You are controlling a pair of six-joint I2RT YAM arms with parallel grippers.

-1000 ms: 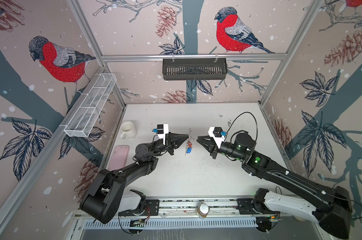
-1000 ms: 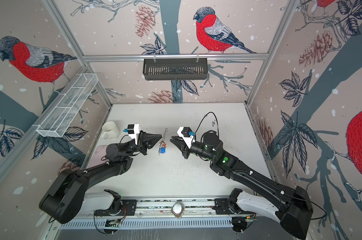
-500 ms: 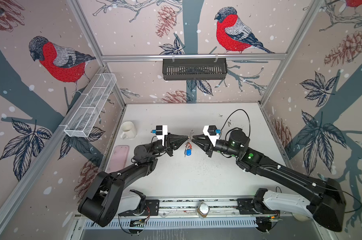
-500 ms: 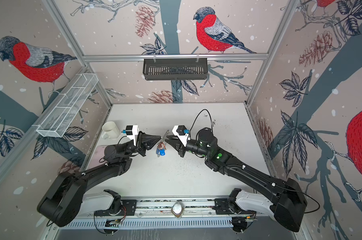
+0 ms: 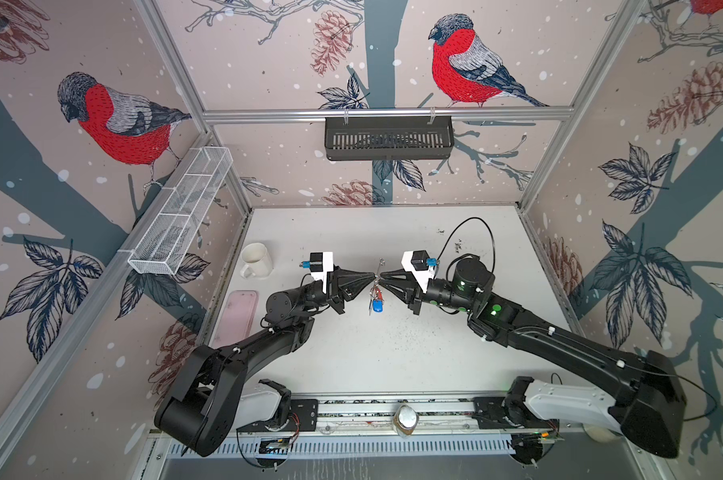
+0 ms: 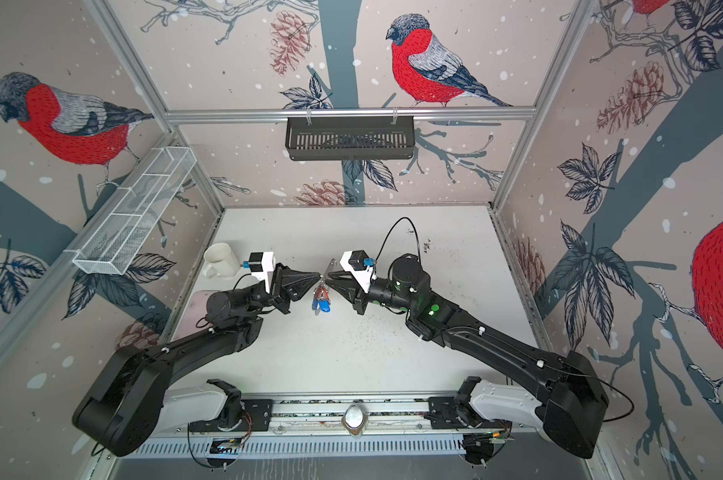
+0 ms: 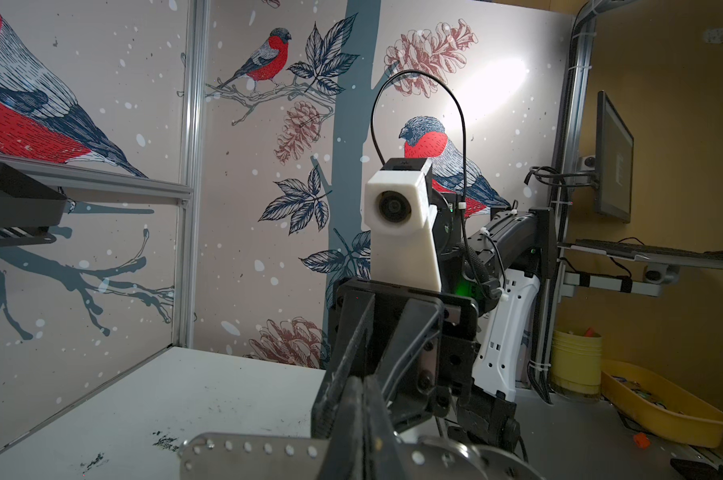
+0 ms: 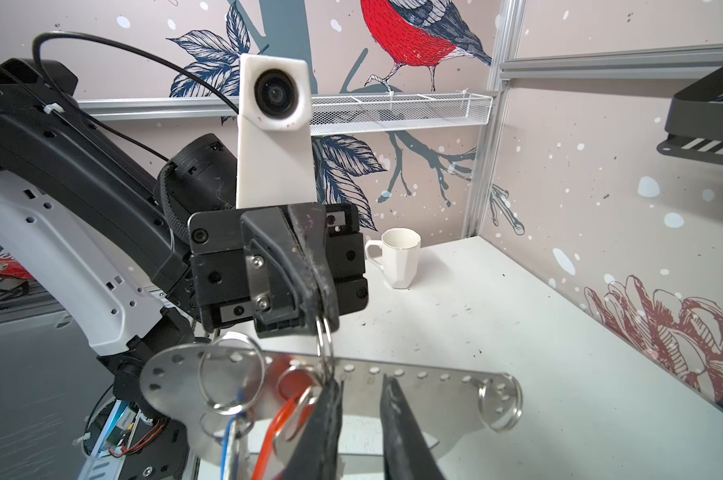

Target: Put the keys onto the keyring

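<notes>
I read the left gripper (image 8: 324,320) pinching the keyring (image 8: 426,399) by one split ring (image 8: 325,347), aloft over the table's (image 5: 351,357) middle, keys (image 5: 376,301) dangling beneath. Right gripper's (image 8: 360,380) fingers are narrowly parted, close by its face.

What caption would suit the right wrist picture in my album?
Left pincer clamps a ring over a holed silver plate with red- and blue-tagged keys; white mug behind.
</notes>
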